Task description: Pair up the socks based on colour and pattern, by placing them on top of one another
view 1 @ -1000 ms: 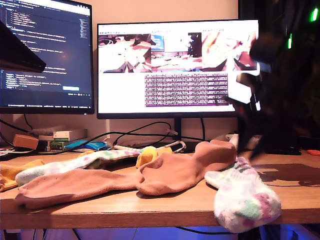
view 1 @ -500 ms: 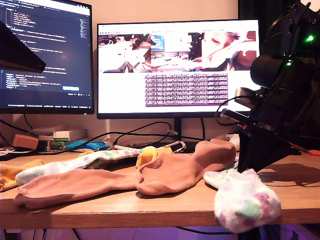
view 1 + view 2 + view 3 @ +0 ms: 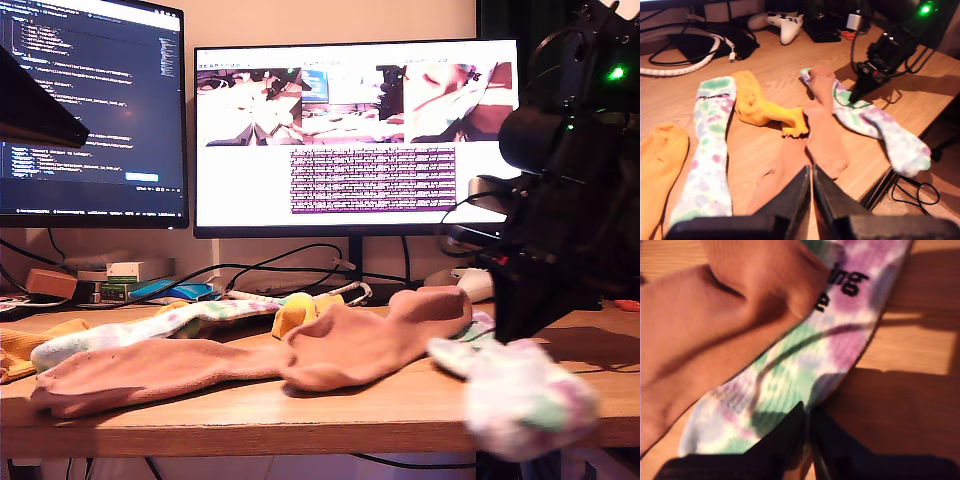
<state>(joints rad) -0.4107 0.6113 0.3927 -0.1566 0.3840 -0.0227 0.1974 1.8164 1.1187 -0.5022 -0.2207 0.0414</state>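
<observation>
Exterior view: second arm stood at the view's right, its tip down at the blotchy sock, which hung blurred over the counter front edge. Two pink socks lay end to end across the middle; 2nd blotchy sock and a yellow sock lay behind them; another yellow sock at the view's left edge.

First wrist view: my first gripper hung above the counter, jaws pressed together w/ nothing between. Pink socks lay just beyond the tips, not touching. Second arm's tip sat on the blotchy sock by the counter edge.

Second wrist view: my second gripper had jaws nearly together, pinching the edge of the blotchy sock right at the tips. A pink sock overlapped that sock's far part.
</observation>
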